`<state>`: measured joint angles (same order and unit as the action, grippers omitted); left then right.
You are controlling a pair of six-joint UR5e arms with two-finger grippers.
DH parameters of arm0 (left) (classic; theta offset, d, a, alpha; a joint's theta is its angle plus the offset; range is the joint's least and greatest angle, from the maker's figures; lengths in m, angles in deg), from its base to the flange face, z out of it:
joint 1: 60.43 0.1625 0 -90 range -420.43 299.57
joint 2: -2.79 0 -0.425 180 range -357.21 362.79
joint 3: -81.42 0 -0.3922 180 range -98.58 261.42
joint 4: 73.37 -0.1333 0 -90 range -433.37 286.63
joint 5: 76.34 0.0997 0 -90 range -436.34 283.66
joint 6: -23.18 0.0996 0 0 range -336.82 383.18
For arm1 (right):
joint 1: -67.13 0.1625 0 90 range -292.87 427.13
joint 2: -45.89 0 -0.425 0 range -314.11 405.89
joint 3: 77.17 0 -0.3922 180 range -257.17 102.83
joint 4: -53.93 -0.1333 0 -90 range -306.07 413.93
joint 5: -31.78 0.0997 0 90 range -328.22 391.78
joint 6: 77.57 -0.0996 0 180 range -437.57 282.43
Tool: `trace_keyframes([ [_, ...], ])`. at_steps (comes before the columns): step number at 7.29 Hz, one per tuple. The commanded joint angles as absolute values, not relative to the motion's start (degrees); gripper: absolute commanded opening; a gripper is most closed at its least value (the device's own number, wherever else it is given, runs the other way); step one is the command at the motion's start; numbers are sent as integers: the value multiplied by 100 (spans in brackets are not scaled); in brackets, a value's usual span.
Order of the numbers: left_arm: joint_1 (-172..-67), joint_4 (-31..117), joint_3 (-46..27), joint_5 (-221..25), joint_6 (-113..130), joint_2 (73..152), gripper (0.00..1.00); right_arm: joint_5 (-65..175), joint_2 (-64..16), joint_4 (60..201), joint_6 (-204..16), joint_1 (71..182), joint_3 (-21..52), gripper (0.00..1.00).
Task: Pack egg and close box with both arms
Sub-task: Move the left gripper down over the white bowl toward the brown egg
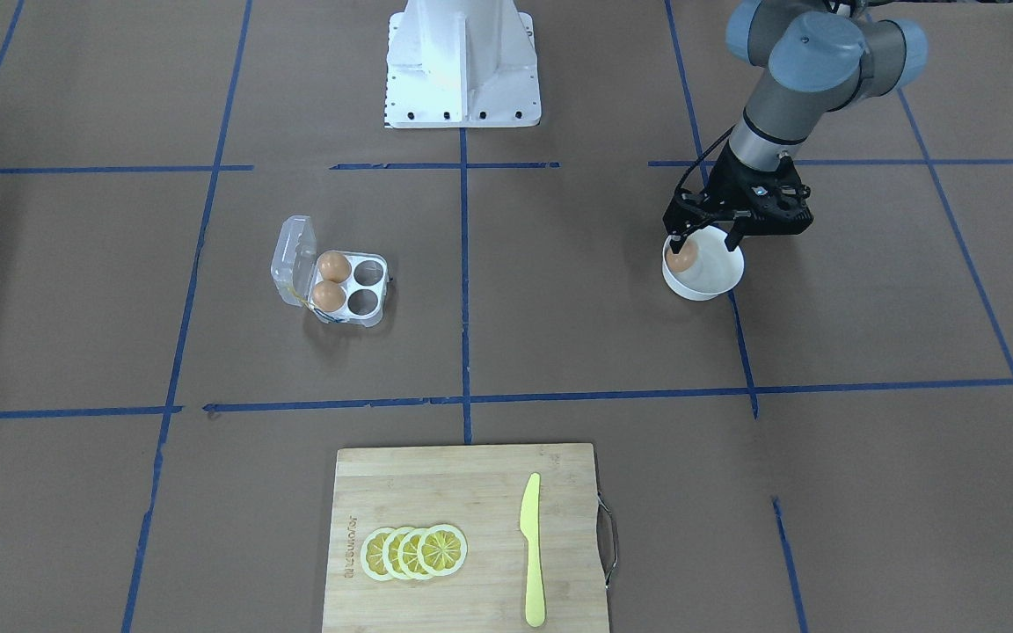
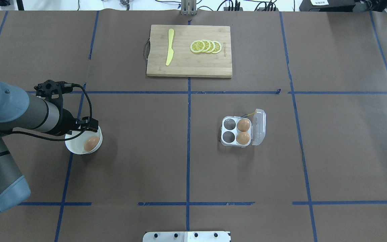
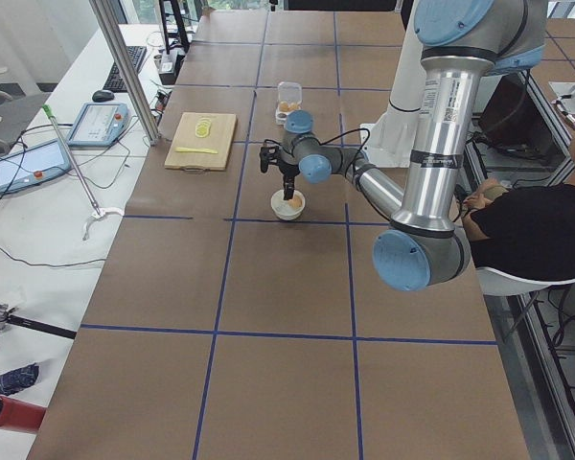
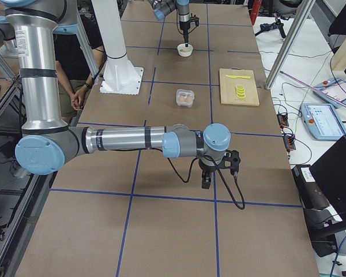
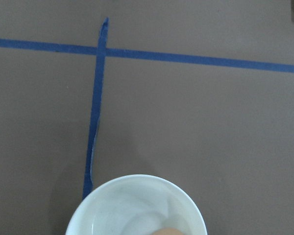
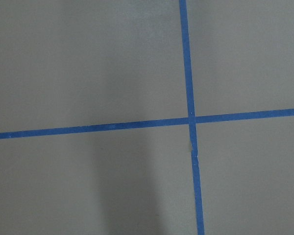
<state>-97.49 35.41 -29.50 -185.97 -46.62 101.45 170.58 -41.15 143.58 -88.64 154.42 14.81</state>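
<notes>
Brown paper all over the table (image 2: 331,151), blue tape grid (image 2: 188,151) on it. Going by the overhead camera, the left gripper (image 1: 703,237) hangs right over the white bowl (image 1: 709,286), way out at 9 o'clock from the box (image 2: 235,130). Its fingers (image 1: 675,227) are spread apart, gripping nothing. The egg (image 1: 681,256) lies inside the bowl, toward its 3 o'clock side, just beside 1 finger; can't say if they touch. The box sits well apart from the bowl, lid (image 2: 259,127) flipped open on its 3 o'clock edge. 2 more eggs (image 2: 243,125) fill the 2 cells next to the lid, the other 2 cells are empty. The right gripper (image 4: 206,180) only shows from the side camera, pointing down at bare paper, and I can't tell if it's spread or clenched. At 12 o'clock there's a wooden cutting board (image 2: 188,67) with a yellow knife (image 2: 170,47) and 4 lemon slices (image 2: 206,46).
</notes>
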Motion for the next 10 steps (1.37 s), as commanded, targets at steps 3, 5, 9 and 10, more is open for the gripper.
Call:
trace_keyframes([
  [3, -9717, 3658, -2845, -18559, -4660, 10088, 75, 17118, -4121, 14358, -8865, 15450, 1486, 100],
  [5, -9699, 3711, -2757, -18559, -4660, 10097, 74, 17118, -4121, 14358, -8864, 15450, 1486, 100],
  [9, -9664, 3824, -2546, -18559, -4660, 10158, 74, 17118, -4130, 14358, -8856, 15450, 1486, 100],
  [10, -9586, 3834, -2502, -18559, -4660, 10158, 75, 17118, -4130, 14358, -8856, 15450, 1486, 100],
])
